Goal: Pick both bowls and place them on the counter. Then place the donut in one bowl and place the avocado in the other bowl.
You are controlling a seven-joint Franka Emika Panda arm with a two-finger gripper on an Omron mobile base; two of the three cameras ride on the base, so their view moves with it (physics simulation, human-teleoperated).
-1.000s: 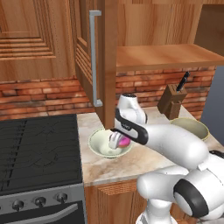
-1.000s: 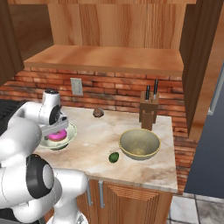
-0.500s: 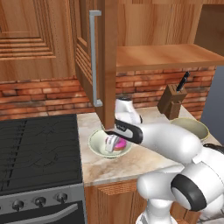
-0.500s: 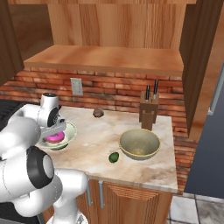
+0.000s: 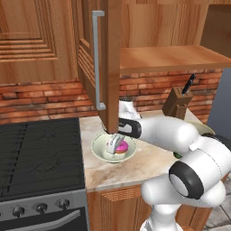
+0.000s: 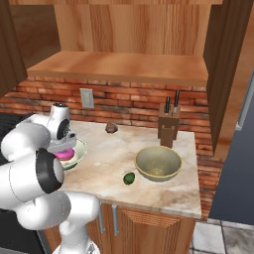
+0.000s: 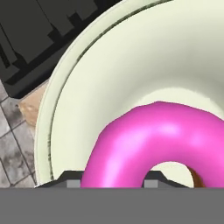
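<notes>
Reaching down into the cream-white bowl (image 5: 113, 149), our end effector (image 5: 113, 143) sits low over the pink donut (image 5: 121, 147), which lies inside that bowl on the tabletop (image 5: 135, 169) just beside the black stovetop (image 5: 40, 153). From the left base view we see the fingers (image 5: 113, 140) straddling the donut's left side, but we can't tell whether they're clamped on it or just apart around it. In the hand view the donut (image 7: 162, 144) is right up against the cam w/ the bowl's pale inner wall (image 7: 131, 61) curving behind it; the fingertips show on either side of the donut's ring, right up against the icing, but grip state stays unclear there too.

In the right base view the same bowl (image 6: 78, 151) shows partly behind our arm, w/ a bit of pink donut (image 6: 64, 153) visible under the wrist. The olive-tan bowl (image 6: 158, 162) stands upright on the tabletop (image 6: 104, 173) toward the right, in front of the knife block (image 6: 168, 126). The avocado (image 6: 129, 178) lies on the stone just beside that bowl's left edge, near the front, not in it. A small brown lump (image 6: 111, 128) rests near the brick backsplash (image 6: 124, 101), well apart from both bowls.

An open cabinet door (image 5: 101, 63) w/ a grey handle (image 5: 96, 58) hangs above the cream-white bowl in the left base view
</notes>
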